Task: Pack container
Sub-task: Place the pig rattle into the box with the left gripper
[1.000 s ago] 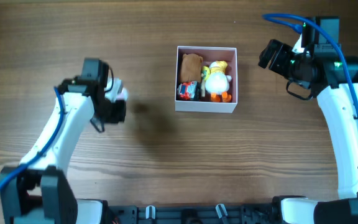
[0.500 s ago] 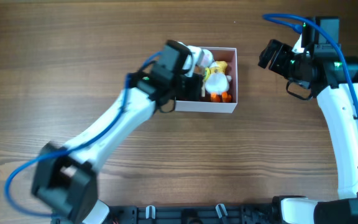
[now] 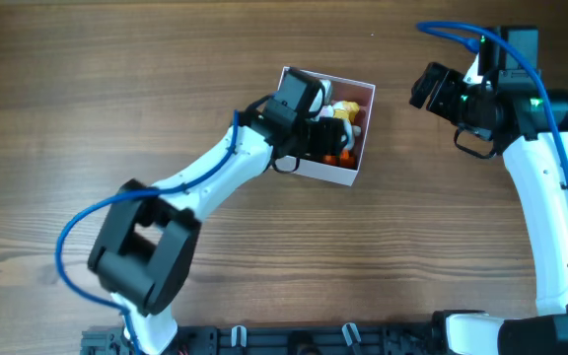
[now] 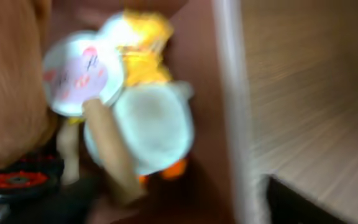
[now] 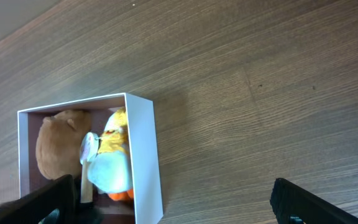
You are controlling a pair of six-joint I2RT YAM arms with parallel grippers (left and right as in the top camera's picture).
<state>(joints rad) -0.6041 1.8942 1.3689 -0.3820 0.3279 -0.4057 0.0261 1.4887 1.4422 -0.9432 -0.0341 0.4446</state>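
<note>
Jaws of the left gripper are above the container, over its 9 o'clock half; its own wrist view is too smeared to tell whether they pinch anything or stand spread. Right in front of them a pink-and-white disc on a stick lies against the duck toy, with the brown plush at 9 o'clock and the container's white wall at 3 o'clock. The duck's long axis runs about 12 to 6 in that view. The container, square with no long axis of its own, sits on the table turned a little clockwise, at the middle top of the overhead view.

The right gripper hangs well apart at the container's 3 o'clock, its fingers wide open, so the left arm is plainly the nearer. Any coming move probably turns on the disc lying straight below the left jaws.

The overhead view hides part of the disc under the left arm. The right wrist view shows it sharply between plush and duck, which the left wrist view only blurs
</note>
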